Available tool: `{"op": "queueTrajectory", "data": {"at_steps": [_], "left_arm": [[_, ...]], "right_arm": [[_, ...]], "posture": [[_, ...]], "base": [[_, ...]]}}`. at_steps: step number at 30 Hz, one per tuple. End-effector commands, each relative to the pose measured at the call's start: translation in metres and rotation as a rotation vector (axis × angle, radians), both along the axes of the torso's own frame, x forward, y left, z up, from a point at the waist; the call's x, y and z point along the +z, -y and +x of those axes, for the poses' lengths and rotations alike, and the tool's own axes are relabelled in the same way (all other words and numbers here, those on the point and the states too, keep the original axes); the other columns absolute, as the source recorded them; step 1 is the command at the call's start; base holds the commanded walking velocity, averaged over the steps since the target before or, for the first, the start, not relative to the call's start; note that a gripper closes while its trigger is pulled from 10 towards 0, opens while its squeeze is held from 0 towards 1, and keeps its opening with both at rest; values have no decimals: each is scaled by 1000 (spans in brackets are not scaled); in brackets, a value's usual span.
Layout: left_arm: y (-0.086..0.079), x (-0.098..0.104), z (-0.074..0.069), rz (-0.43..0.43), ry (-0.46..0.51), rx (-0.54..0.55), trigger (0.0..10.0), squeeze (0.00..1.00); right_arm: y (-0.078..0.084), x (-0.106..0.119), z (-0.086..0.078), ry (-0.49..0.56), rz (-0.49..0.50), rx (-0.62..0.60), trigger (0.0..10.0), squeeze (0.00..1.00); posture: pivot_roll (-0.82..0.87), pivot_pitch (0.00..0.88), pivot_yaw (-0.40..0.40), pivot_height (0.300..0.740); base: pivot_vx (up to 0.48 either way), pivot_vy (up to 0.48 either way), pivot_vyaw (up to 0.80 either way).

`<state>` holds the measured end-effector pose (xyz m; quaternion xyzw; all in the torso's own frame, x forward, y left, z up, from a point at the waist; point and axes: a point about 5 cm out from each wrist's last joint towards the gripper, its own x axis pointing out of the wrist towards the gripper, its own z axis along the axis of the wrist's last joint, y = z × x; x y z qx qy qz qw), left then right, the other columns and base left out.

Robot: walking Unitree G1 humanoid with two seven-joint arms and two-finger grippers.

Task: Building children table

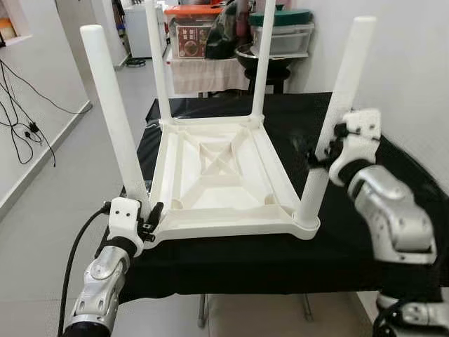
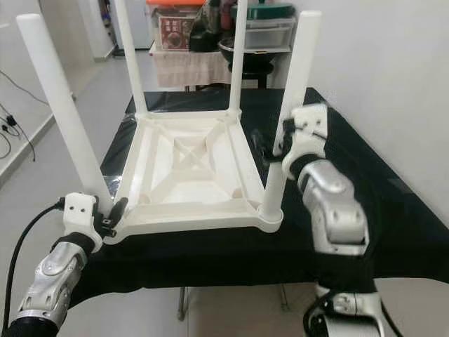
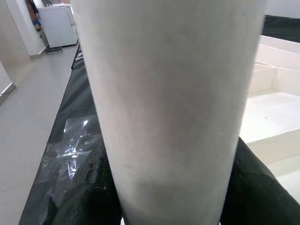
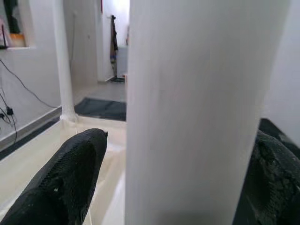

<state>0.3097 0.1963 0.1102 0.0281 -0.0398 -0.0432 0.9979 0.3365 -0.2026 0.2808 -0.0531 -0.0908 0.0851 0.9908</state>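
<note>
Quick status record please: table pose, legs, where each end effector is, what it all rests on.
table: white top lying upside down, four legs pointing up
support: black-covered surface
left end effector: around base of near-left leg, fingers either side
right end effector: around near-right leg, partway up
background: storage boxes

Two silver jointed arms, white wrist housings, black textured fingers [image 4: 61, 187]. Black cable [image 1: 74, 260] loops off the left arm [image 1: 102, 281]. Right arm [image 1: 393, 217] bulkier, rounded silver shells.
</note>
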Motion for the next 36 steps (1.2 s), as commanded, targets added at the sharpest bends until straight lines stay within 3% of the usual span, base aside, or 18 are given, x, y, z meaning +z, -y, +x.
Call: {"op": "queueTrajectory", "data": {"at_steps": [1, 9, 10, 12, 13, 14, 31, 34, 36], "left_arm": [[-14, 0, 0, 13, 7, 57, 0, 0], [-13, 0, 1, 11, 17, 61, 0, 0], [-14, -1, 1, 12, 16, 65, 1333, 0], [-14, -1, 2, 13, 16, 67, 1333, 0], [-15, -1, 2, 17, 13, 68, 10000, 0], [-15, -1, 2, 18, 13, 68, 10000, 0], [-16, 2, 4, 37, 29, 77, 10000, 0], [-17, 7, 5, 51, 40, 80, 10000, 0], [-19, 21, 8, 60, 83, 83, 10000, 0]], "right_arm": [[2, 1, 0, -19, -6, 0, 10000, 0], [7, 8, 4, -55, -22, -25, 10000, 0], [7, 9, 5, -63, -18, -28, 10000, 0], [8, 10, 5, -70, -14, -29, 10000, 0], [7, 15, 5, -72, 28, -15, 4745, 0], [7, 17, 5, -69, 42, -8, 0, 0], [12, 12, 5, -119, 56, -38, 0, 0], [13, 12, 5, -125, 62, -44, 0, 0], [13, 10, 5, -132, 68, -46, 0, 0]], "posture": [[-137, 11, -20, 740], [-138, 3, -25, 740], [-137, 1, -25, 740], [-137, 1, -25, 740], [-134, 0, -24, 740], [-133, 0, -25, 740], [-134, 0, -25, 740], [-132, 0, -25, 740], [-130, 0, -26, 740]], "base": [[0, 0, 0], [0, 0, 0], [0, 0, 0], [0, 0, 0], [0, 0, 0], [0, 0, 0], [0, 0, 0], [0, 0, 0], [0, 0, 0]]}}
